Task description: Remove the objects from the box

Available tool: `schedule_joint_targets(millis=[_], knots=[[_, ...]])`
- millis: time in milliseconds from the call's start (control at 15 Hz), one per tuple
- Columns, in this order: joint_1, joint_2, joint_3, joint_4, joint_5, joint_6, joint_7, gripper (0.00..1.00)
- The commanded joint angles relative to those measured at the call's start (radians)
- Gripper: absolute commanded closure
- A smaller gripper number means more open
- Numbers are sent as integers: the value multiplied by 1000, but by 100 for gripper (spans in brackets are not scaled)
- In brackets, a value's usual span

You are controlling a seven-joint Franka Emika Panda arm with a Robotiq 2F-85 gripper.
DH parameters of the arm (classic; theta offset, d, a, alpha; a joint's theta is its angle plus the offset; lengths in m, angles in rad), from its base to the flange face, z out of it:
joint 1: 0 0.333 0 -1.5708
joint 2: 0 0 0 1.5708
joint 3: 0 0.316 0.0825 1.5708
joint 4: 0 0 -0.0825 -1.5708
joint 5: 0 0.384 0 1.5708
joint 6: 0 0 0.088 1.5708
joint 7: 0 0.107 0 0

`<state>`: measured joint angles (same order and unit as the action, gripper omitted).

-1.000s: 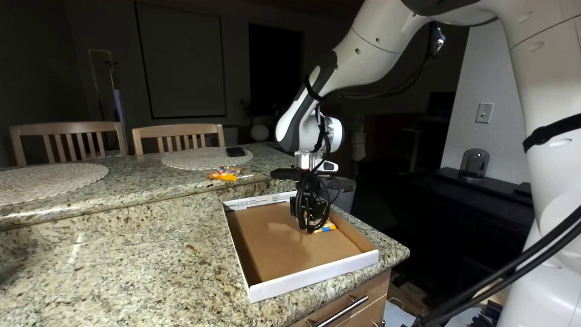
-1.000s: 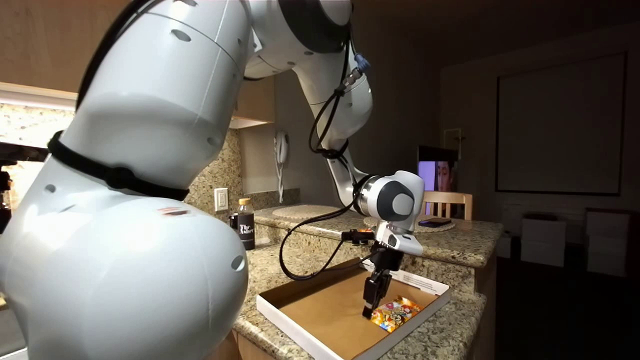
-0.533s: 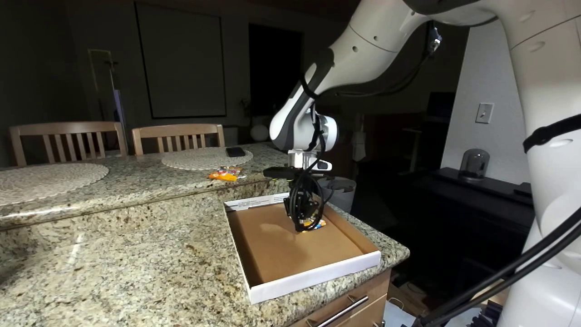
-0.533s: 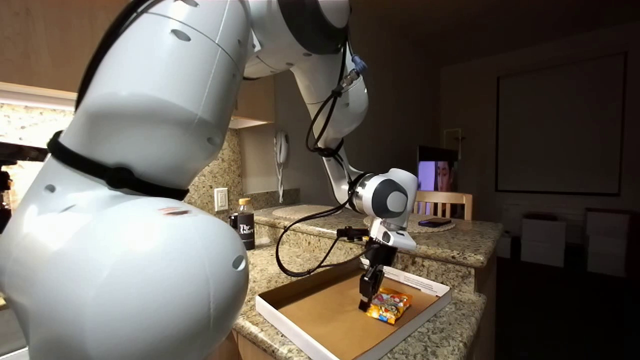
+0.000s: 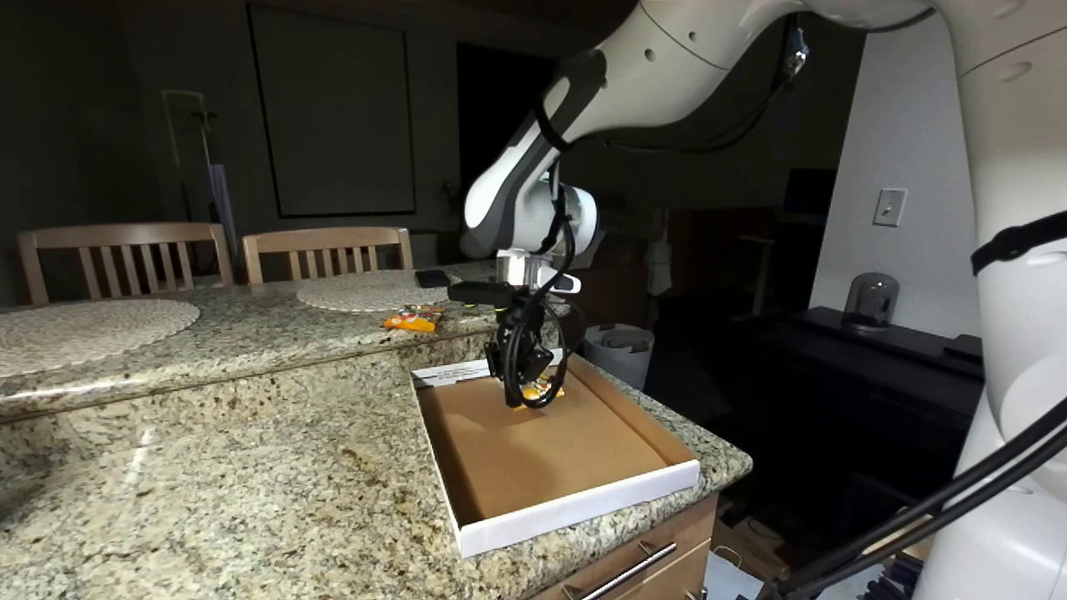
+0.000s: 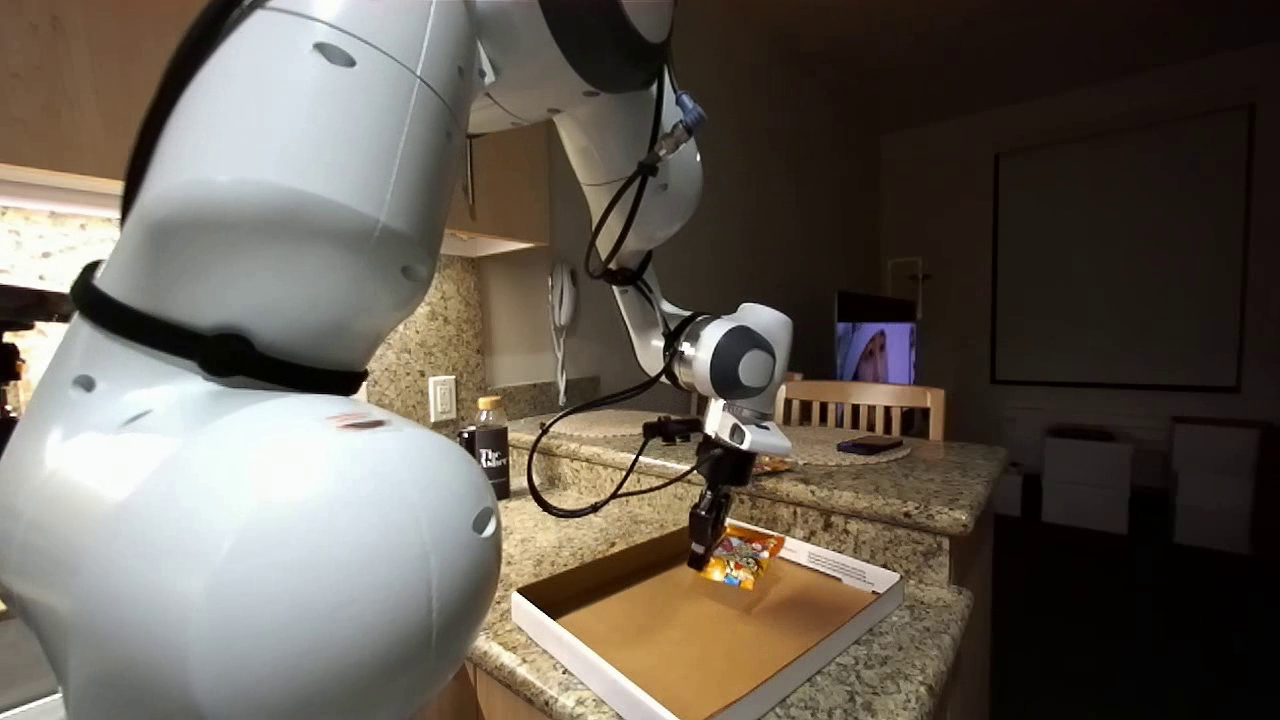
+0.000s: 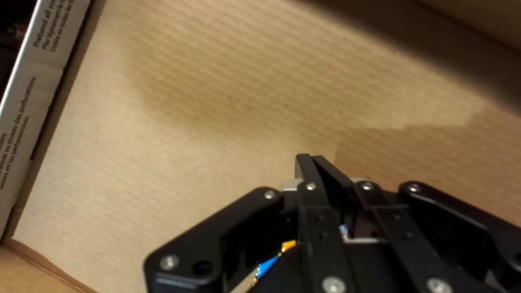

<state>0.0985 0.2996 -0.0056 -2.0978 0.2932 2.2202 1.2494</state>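
Toward twelve o'clock above the box (image 6: 680, 645), pinches a packet (image 6: 744, 558) by one edge with closed hand (image 7: 311, 158), risking slippage if shallowly gripped.

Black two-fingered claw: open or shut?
Shut: claw pinched together in the wrist view, printed orange-and-yellow packet jutting from its tips in an exterior view.

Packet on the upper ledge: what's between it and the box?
Only granite: the ledge edge, then the riser, between packet and box. Shows in an exterior view.
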Motion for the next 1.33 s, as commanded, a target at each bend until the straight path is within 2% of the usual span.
schedule_joint_targets(millis=[0, 267, 667, 867, 1267], knots=[[10, -116, 6, -46, -33, 34, 5, 99], [14, -164, 9, 23, -124, -1, 13, 99], [-1, -98, 12, 262, -184, -109, -6, 99], [1, -33, 9, 413, -204, -181, -9, 99], [-3, 188, 1, 793, -194, -399, -42, 99]])
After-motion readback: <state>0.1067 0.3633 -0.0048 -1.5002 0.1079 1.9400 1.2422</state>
